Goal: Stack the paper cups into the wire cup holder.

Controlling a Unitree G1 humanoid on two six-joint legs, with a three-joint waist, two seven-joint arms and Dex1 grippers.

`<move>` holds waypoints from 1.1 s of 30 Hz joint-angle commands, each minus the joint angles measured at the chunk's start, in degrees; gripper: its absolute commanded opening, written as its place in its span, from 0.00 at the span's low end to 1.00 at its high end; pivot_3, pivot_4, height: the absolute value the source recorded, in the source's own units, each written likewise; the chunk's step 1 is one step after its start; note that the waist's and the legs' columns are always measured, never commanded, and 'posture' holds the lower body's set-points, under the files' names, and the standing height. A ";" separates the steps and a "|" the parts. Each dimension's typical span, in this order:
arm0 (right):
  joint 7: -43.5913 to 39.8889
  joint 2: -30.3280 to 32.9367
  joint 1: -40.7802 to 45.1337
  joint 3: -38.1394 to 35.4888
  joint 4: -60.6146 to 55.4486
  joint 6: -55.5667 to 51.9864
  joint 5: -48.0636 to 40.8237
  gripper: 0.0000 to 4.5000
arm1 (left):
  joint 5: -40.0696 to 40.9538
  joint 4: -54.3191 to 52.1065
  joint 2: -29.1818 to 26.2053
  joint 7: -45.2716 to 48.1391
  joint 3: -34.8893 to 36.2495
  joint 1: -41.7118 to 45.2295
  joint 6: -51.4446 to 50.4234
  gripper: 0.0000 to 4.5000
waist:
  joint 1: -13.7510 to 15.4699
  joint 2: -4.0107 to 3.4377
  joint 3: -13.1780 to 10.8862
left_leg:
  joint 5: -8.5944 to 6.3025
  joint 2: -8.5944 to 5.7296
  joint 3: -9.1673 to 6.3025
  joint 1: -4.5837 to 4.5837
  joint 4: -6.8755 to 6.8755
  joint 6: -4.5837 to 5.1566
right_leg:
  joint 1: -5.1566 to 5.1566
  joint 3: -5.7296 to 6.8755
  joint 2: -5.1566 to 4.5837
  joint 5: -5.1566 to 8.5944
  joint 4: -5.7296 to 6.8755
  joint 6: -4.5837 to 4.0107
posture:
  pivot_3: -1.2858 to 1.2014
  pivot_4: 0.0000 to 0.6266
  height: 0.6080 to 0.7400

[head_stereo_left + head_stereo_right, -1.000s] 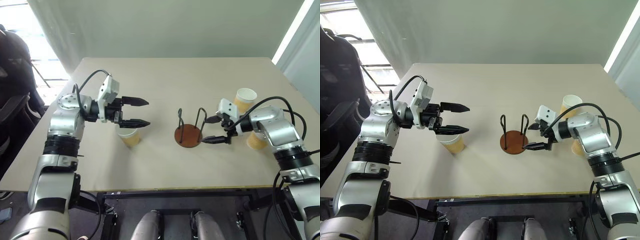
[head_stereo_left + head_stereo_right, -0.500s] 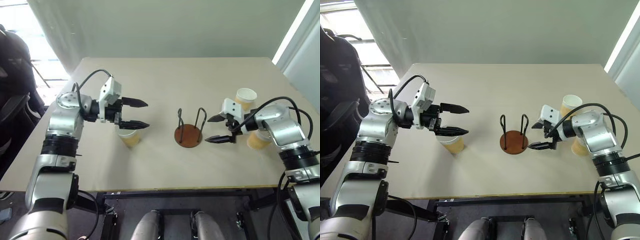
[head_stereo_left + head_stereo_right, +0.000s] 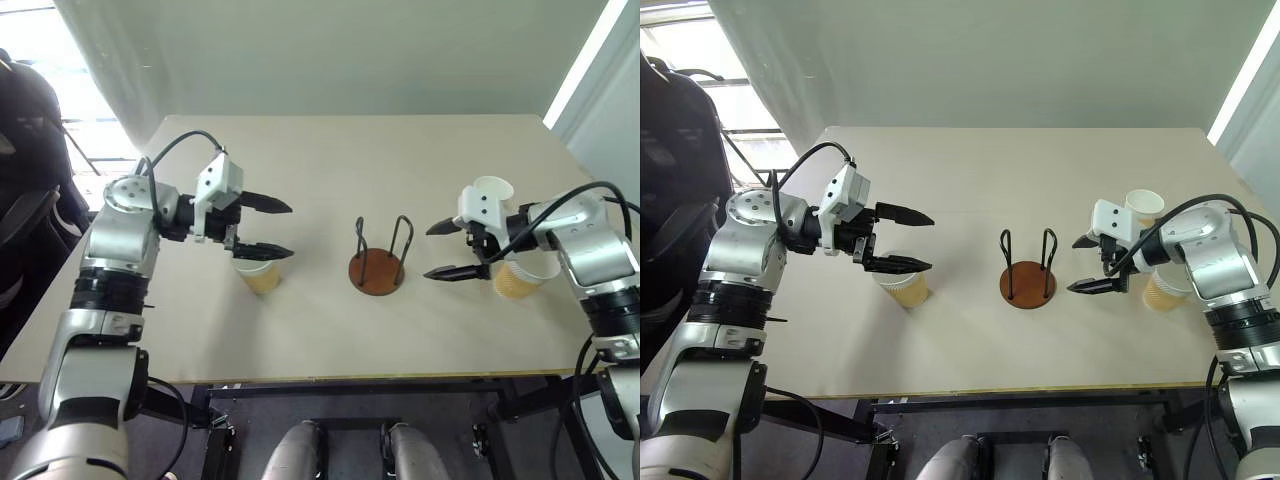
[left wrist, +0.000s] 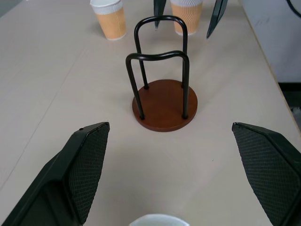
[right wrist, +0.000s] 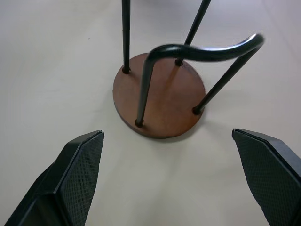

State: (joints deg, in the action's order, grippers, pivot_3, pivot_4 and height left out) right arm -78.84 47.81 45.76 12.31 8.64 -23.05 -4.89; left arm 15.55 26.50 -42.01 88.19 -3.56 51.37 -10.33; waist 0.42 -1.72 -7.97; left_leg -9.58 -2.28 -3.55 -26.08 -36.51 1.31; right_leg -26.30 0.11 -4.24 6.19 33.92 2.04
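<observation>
The wire cup holder (image 3: 378,266), a rust-brown disc with black wire loops, stands at the table's middle. One paper cup (image 3: 260,276) stands upright left of it, directly under my left gripper (image 3: 272,229), which hovers open and empty, pointing toward the holder. Two more paper cups stand on the right: a far cup (image 3: 493,188) and a near cup (image 3: 516,281), both partly behind my right wrist. My right gripper (image 3: 432,252) is open and empty, just right of the holder, pointing at it. In the left wrist view the holder (image 4: 164,104) sits between my fingers (image 4: 84,162).
The beige table (image 3: 330,160) has bare room behind and in front of the holder. Its front edge (image 3: 330,378) runs close below the arms. A dark chair (image 3: 25,130) stands off the table's left side, and a wall rises behind it.
My right gripper has drawn up and to the right, away from the holder, uncovering more of the near right cup. The left gripper stayed in place, turning slightly.
</observation>
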 commanded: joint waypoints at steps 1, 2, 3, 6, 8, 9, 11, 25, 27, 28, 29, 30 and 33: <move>-0.19 1.67 -0.20 -2.30 -3.54 -0.32 -1.59 1.00 | -1.00 -2.79 -1.90 -0.31 0.10 0.60 0.67 1.00 | -0.01 0.00 0.00 | 0.00 0.00 0.00 0.00 0.00 0.01 | 0.00 0.00 0.00 0.00 0.00 0.00 | 0.52 0.24 1.00; -0.12 1.83 -0.63 -2.31 -4.04 -0.50 -1.75 1.00 | -1.13 -3.12 -2.10 -0.45 0.09 0.70 0.21 1.00 | -0.01 0.00 0.00 | 0.00 0.00 0.00 0.00 0.00 0.01 | 0.00 0.00 0.00 0.01 0.00 0.00 | 0.52 0.24 1.00; -0.04 1.95 -0.91 -2.28 -4.40 -0.64 -1.89 1.00 | -1.23 -3.38 -2.22 -0.54 0.10 0.74 -0.13 1.00 | -0.01 0.01 0.00 | -0.01 0.00 0.00 0.00 0.00 0.01 | 0.00 0.00 0.00 0.01 -0.01 0.01 | 0.52 0.24 1.00; -0.08 2.45 -1.83 -2.38 -5.27 -0.88 -2.18 1.00 | -2.22 -4.41 -3.22 -0.49 -0.54 0.59 -0.86 1.00 | 0.00 0.00 0.00 | -0.02 0.00 0.00 0.00 0.00 0.03 | 0.00 0.00 0.00 0.06 -0.01 0.07 | 0.52 0.24 1.00; -0.24 2.78 -2.29 -2.42 -5.58 -0.92 -2.29 1.00 | -3.11 -4.89 -4.25 -0.13 -1.12 0.17 -0.45 1.00 | -0.02 0.01 0.00 | -0.02 0.00 0.00 0.00 0.00 0.03 | 0.00 0.00 0.00 0.11 -0.01 0.14 | 0.52 0.24 1.00; -0.24 2.90 -2.41 -2.41 -5.67 -0.93 -2.36 1.00 | -3.52 -4.98 -4.74 -0.03 -1.41 -0.01 0.00 1.00 | -0.04 0.01 0.00 | -0.02 0.00 0.00 0.00 0.00 0.03 | 0.00 -0.01 0.00 0.11 -0.01 0.14 | 0.52 0.24 1.00; -0.24 3.06 -2.50 -2.32 -5.80 -0.99 -2.52 1.00 | -4.74 -5.09 -5.90 0.39 -2.40 -0.28 1.12 1.00 | -0.12 0.01 0.00 | -0.03 0.00 0.00 0.01 0.00 0.01 | 0.00 -0.01 0.00 0.11 0.00 0.14 | 0.52 0.24 1.00; -1.08 3.43 -2.07 -1.42 -5.02 -0.39 -2.50 1.00 | -12.29 -9.79 -12.47 3.33 -7.69 1.17 10.12 1.00 | -0.17 0.01 -0.01 | -0.10 0.00 0.00 -0.01 0.05 -0.02 | -0.04 -0.03 0.00 0.14 -0.01 0.03 | 0.52 0.24 1.00; -1.20 3.43 -1.97 -1.44 -5.03 -0.45 -2.53 1.00 | -14.61 -10.03 -13.53 2.70 -8.77 1.30 11.72 1.00 | -0.17 0.01 -0.01 | -0.12 0.00 0.00 -0.02 0.05 -0.01 | -0.04 -0.02 0.00 0.16 -0.01 0.00 | 0.52 0.24 1.00; -1.27 3.45 -1.97 -1.47 -5.06 -0.46 -2.57 1.00 | -15.65 -10.06 -13.92 2.22 -9.20 1.20 12.78 1.00 | -0.20 0.01 -0.01 | -0.13 0.00 0.00 -0.02 0.05 0.00 | -0.04 -0.03 0.00 0.16 -0.01 -0.01 | 0.52 0.24 1.00; -1.35 3.49 -2.00 -1.51 -5.12 -0.48 -2.62 1.00 | -16.26 -10.09 -14.12 1.92 -9.45 1.08 13.46 1.00 | -0.25 0.01 -0.01 | -0.15 0.00 0.00 -0.02 0.05 0.00 | -0.05 -0.03 0.00 0.17 -0.02 -0.02 | 0.52 0.24 1.00; -1.46 3.56 -1.98 -1.55 -5.14 -0.53 -2.66 1.00 | -16.60 -10.12 -14.23 1.84 -9.59 0.97 13.84 1.00 | -0.26 0.01 -0.01 | -0.16 0.00 0.00 -0.01 0.05 -0.01 | -0.05 -0.03 0.00 0.18 -0.01 -0.04 | 0.52 0.24 1.00; -1.90 3.86 -2.01 -1.67 -5.09 -0.56 -2.72 1.00 | -17.69 -10.20 -14.50 1.47 -9.98 0.53 14.85 1.00 | -0.25 0.01 -0.01 | -0.19 0.00 0.00 -0.02 0.06 -0.02 | -0.06 -0.03 0.00 0.22 0.00 -0.06 | 0.52 0.24 1.00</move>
State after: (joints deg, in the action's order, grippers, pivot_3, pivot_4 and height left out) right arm -80.16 50.52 43.09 11.96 4.73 -24.01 -6.69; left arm -1.55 17.90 -55.23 89.57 -13.96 51.13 3.45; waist 0.17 -1.71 -7.98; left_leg -9.78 -2.28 -3.55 -26.11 -36.46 1.29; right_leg -26.36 0.08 -4.24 6.42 33.92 1.98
